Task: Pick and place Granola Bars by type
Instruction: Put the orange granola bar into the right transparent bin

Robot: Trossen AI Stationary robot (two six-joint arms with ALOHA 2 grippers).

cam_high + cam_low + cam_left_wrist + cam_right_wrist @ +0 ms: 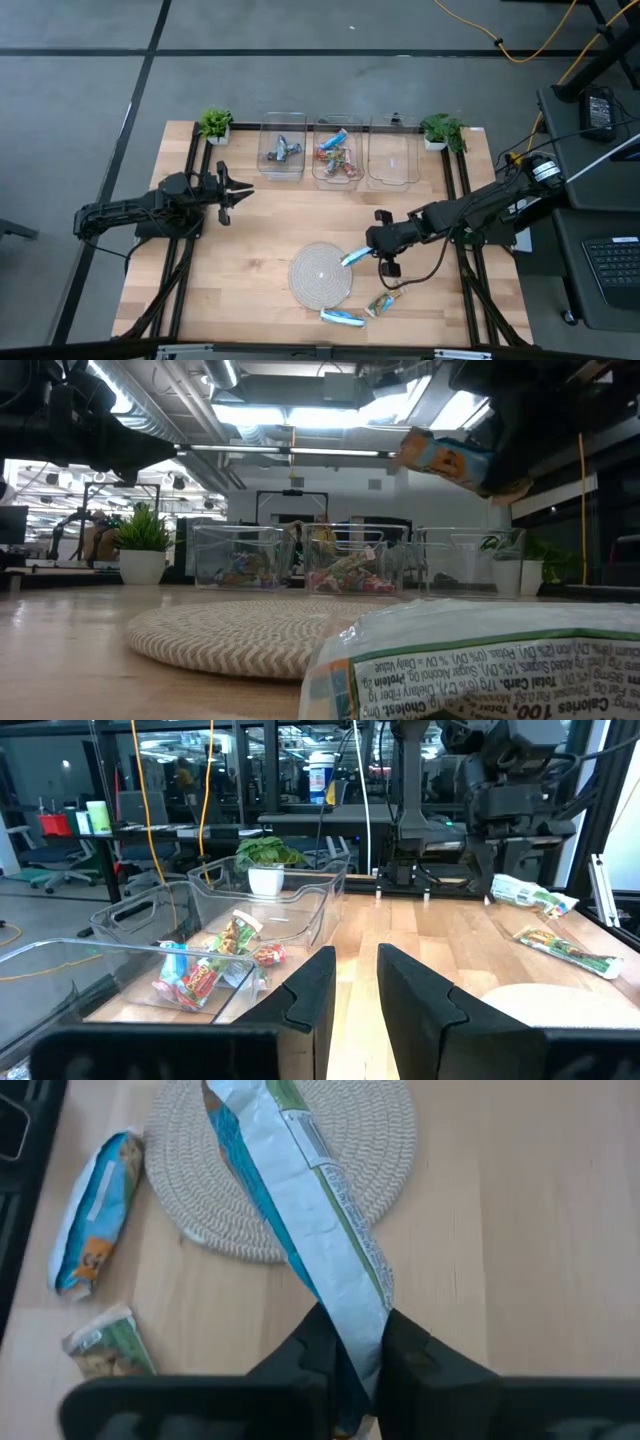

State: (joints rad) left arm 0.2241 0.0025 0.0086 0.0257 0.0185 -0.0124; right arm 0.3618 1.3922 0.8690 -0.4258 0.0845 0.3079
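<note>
Pick step complete: right gripper (352, 1342) clamped on blue bar (300, 1200), lifted above woven mat (320, 272). Left gripper (240, 192) idle, narrowly parted, empty. Next: carry to matching bin (392, 152), probably.

We are seeing a pale wooden table (250, 240), smooth and matt, with visible plank grain. At its 6 o'clock, a round mat (320, 272) is showing rough coiled woven cord. At 12 o'clock, three clear, glossy plastic bins (392, 150) are glinting. The bar (300, 1210) is wearing crinkled shiny foil. The right gripper (350, 1342) fingers are looking matt black plastic.
</note>
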